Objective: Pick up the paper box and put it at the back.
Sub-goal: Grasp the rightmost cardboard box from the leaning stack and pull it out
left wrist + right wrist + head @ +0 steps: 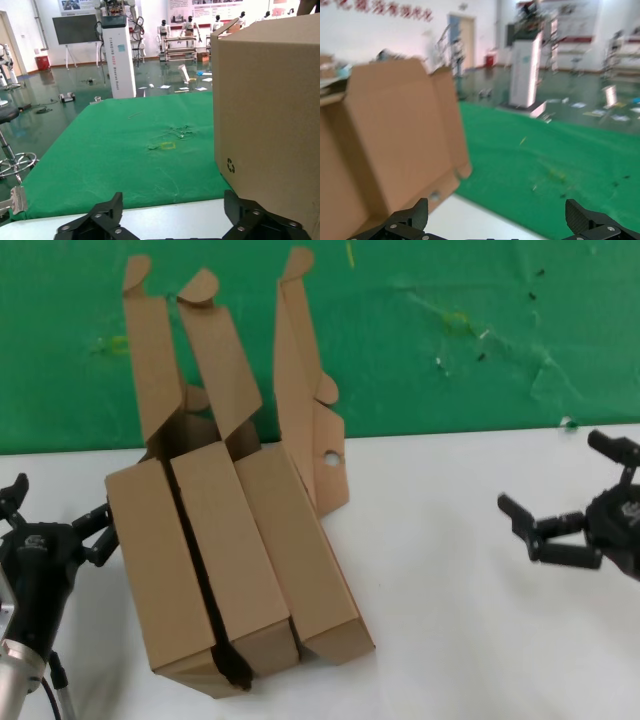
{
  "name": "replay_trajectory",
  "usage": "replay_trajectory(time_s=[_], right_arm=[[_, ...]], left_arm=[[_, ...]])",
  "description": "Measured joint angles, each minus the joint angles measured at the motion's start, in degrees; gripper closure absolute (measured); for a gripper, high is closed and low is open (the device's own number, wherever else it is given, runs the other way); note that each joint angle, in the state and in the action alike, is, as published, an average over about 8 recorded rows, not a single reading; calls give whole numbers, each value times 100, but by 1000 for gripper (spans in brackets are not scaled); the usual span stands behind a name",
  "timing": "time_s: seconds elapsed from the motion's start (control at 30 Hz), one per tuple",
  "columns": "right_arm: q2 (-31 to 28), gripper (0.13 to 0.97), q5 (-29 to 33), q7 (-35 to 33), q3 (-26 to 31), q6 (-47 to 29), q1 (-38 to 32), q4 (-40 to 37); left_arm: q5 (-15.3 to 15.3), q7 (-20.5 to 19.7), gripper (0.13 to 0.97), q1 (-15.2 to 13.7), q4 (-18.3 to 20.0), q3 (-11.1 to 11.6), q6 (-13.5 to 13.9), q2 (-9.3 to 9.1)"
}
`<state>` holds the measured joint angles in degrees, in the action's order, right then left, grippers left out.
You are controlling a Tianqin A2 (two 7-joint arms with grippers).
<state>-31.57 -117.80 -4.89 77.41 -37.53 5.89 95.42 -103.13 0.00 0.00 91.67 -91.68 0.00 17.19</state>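
paper box [300, 550] on table [470, 570], touching right side of wider cardboard block [190, 570]; its lid up behind, against the backdrop [450, 330]; left gripper [60, 530] just left of block, right gripper [545, 535] well apart at right

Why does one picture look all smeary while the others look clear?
The right wrist view is blurred, so the paper box and the room behind it look soft; the left wrist view is crisp, showing even the small recycling mark on the wide box; the head view is clear, with soft shadows under the boxes.

black left pincer [60, 525], black right pincer [545, 530]
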Motion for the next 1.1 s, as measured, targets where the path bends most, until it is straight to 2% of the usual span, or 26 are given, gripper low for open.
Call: replay_trajectory(time_s=[0.13, 0.27, 0.33, 0.53, 0.57, 0.83, 0.97, 1.1], right_arm=[[-563, 129, 47, 192, 72, -325, 102, -32], [-962, 129, 90, 261, 206, -660, 266, 50], [-1079, 129, 98, 257, 277, -798, 340, 122], [-1260, 129, 111, 210, 474, -1036, 443, 335], [-1284, 129, 115, 210, 501, -1055, 446, 365], [-1515, 129, 209, 275, 733, -1146, 410, 527], [-1589, 129, 310, 298, 933, -1167, 310, 525], [-1622, 129, 407, 305, 1142, -1180, 174, 484]], left_arm=[[0, 0, 418, 0, 0, 0, 0, 0], [0, 0, 418, 0, 0, 0, 0, 0], [0, 0, 474, 0, 0, 0, 0, 0], [0, 0, 643, 0, 0, 0, 0, 0], [0, 0, 643, 0, 0, 0, 0, 0], [0, 0, 819, 0, 0, 0, 0, 0], [0, 0, 819, 0, 0, 0, 0, 0], [0, 0, 871, 0, 0, 0, 0, 0]])
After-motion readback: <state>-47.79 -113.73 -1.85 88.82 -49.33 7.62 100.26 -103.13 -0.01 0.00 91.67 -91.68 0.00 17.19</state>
